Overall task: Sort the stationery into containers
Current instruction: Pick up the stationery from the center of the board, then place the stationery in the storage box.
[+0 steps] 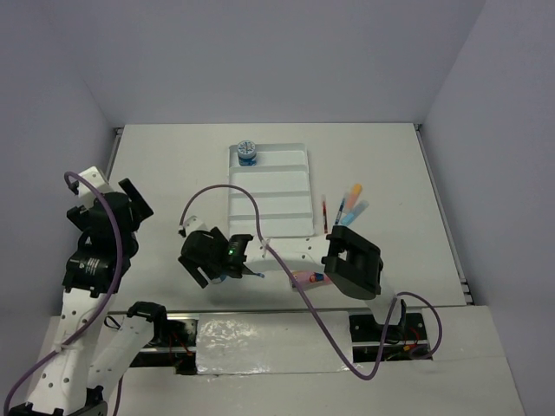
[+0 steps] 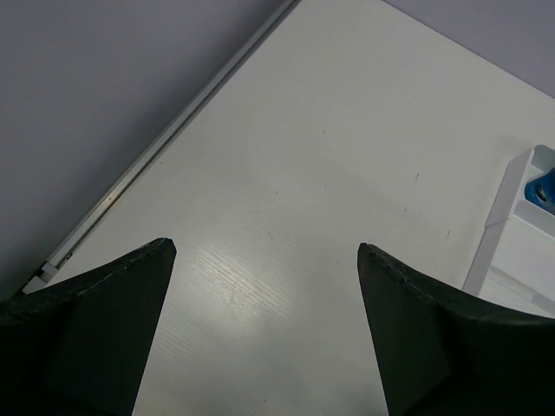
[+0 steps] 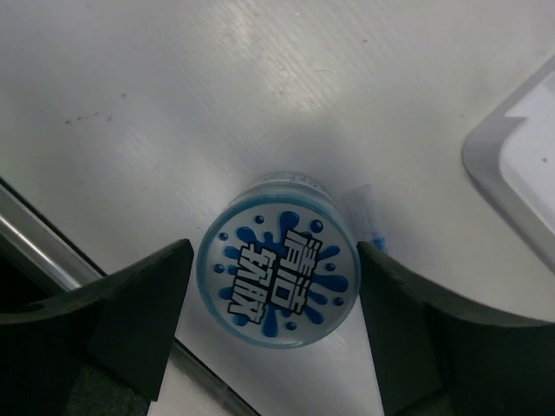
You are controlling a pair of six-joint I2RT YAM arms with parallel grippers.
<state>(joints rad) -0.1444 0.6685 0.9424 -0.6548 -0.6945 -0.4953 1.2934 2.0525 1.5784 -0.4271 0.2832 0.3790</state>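
Note:
A small blue round tub with a splash-patterned white top stands on the table near its front edge. My right gripper is open, one finger on each side of the tub with slight gaps. Seen from above, the right gripper hides this tub. A second blue tub sits in the far-left corner of the white divided tray. My left gripper is open over bare table, left of the tray. A red pen, a blue pen, an orange marker and a light-blue marker lie right of the tray.
A pink-red tube lies partly under the right arm near the front edge. A thin pen with a pale cap lies just behind the tub. The tray's corner is to the right of the right gripper. Grey walls enclose the table.

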